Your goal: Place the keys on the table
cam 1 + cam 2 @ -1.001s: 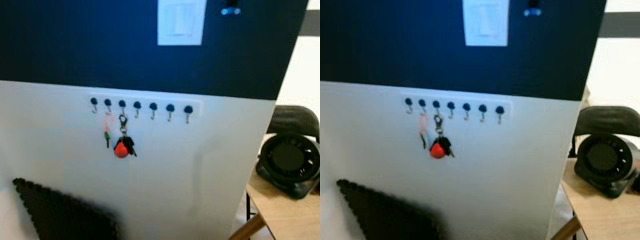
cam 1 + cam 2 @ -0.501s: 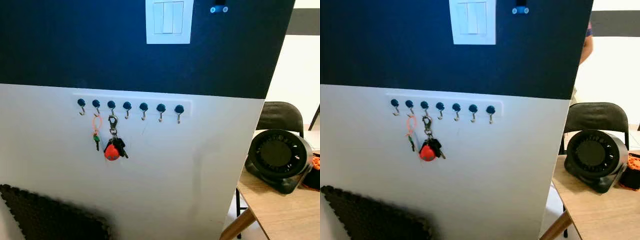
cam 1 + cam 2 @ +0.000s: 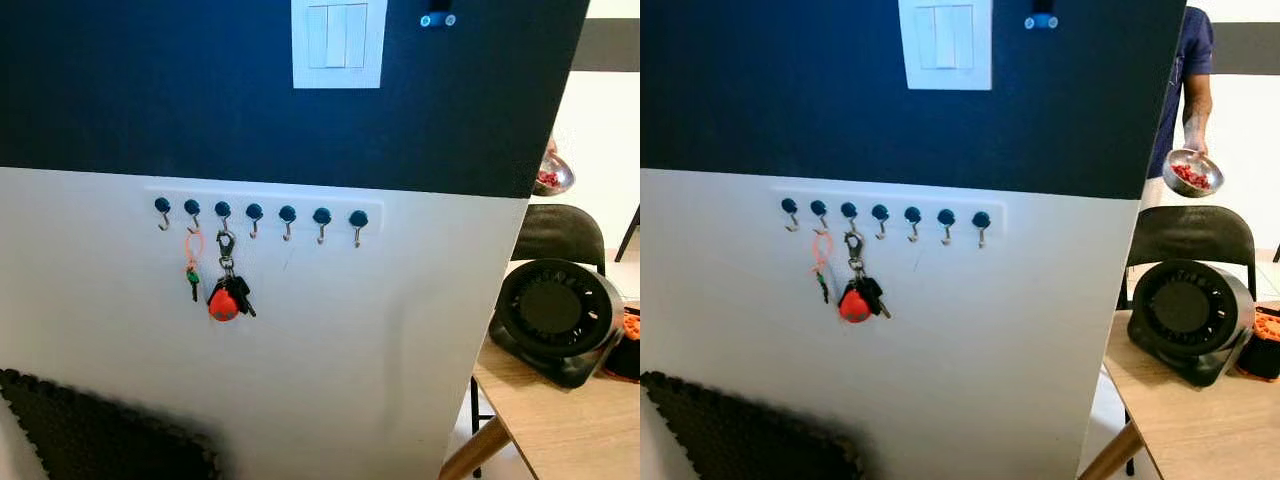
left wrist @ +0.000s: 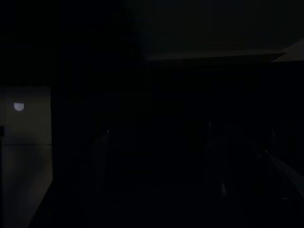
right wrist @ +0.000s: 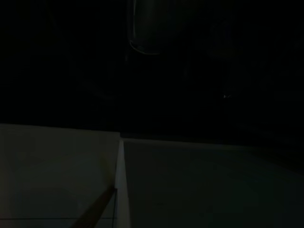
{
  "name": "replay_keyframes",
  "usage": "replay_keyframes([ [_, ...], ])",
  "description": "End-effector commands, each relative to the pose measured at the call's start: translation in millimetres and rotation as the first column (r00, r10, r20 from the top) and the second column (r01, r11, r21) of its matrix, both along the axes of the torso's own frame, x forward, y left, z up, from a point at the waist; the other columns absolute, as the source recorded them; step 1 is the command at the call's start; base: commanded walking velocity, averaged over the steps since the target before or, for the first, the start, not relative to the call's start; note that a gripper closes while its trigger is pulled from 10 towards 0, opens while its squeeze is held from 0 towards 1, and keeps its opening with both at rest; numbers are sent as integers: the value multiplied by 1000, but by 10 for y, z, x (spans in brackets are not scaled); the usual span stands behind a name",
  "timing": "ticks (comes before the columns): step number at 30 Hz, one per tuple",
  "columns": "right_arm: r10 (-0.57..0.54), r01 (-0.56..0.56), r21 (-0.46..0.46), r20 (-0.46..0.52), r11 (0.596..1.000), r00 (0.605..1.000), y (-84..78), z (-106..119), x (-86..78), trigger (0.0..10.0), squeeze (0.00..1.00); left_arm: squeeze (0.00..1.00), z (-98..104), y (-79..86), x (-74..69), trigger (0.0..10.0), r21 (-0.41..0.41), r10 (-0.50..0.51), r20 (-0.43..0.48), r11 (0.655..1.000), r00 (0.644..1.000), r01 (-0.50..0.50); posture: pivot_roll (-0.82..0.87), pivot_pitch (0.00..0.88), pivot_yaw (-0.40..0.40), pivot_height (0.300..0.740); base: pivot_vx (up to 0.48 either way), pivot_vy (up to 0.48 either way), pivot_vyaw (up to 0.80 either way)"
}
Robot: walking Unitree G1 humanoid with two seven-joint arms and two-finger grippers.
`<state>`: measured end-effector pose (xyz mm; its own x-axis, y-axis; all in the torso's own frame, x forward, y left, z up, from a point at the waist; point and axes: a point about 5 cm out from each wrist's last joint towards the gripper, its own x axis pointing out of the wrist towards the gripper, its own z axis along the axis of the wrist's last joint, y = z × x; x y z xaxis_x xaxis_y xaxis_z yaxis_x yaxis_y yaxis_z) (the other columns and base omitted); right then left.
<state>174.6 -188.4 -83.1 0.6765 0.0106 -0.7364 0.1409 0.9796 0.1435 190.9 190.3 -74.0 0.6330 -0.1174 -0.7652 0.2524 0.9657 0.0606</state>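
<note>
Left of centre, keys (image 3: 226, 293) hung on the third hook of the rack (image 3: 258, 213), untouched. View had steadied since a second ago; a person with a bowl (image 3: 1191, 170) appeared upper right. Table (image 3: 560, 425) lower right. Jaws: cannot tell, wrist views dark.

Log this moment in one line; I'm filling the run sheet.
stage: approach | red-fob key bunch: hanging on third wall hook | light wooden table: right, holds black fan | grippers: unseen
</note>
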Motion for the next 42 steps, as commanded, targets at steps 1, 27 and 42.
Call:
replay_keyframes([
  [1,10,-10,-7,-17,1000,1000,1,-13,-18,10000,0,0,-11,-33,-4,10000,4,-11,-9,1000,1000,11,58,0,16,740,0,0,0],
  [27,15,-16,12,27,1000,1000,36,97,231,10000,0,0,132,126,234,10000,16,47,26,999,999,-47,77,3,15,740,0,0,0],
  [42,-23,22,-13,-24,1000,999,-58,29,84,10000,0,0,18,-55,80,10000,-42,90,-7,995,996,-90,39,0,22,740,0,0,0],
])
